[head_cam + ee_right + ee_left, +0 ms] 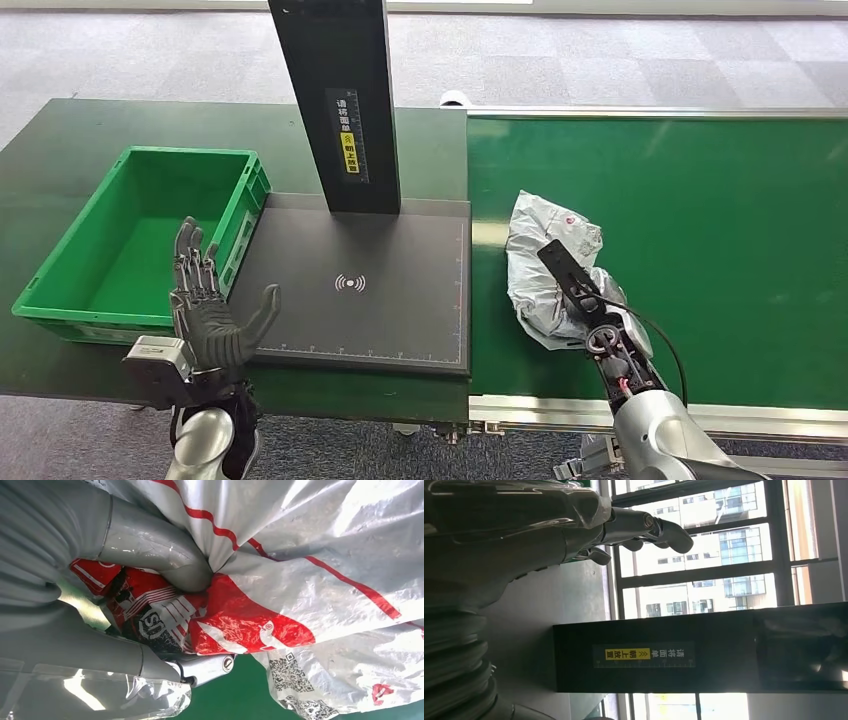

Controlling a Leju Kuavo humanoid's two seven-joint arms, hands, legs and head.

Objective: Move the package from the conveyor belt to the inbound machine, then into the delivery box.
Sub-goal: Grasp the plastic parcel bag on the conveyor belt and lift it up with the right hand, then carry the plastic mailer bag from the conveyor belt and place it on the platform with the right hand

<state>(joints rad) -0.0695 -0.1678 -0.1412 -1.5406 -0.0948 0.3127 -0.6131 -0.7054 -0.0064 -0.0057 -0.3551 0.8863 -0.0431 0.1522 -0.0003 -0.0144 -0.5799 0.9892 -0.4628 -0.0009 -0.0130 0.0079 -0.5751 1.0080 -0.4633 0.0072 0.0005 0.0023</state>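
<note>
Silver-grey crinkled plastic package [548, 262], red-printed, is lying on the green conveyor belt [700, 220], right of centre. Our right hand [590, 305] is pinching it, fingers [165, 560] sinking into the film. Our left hand [205, 305] is hovering spread, empty. Inbound machine [360, 290] and delivery box [140, 235] are awaiting us; nothing delivered yet.

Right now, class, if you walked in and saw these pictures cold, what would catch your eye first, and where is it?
First, the crumpled silver and red package on the green conveyor belt, with the right hand pressed into it. Next, the left hand raised with fingers spread beside the green delivery box. Between them lies the black inbound machine with its tall post.
</note>
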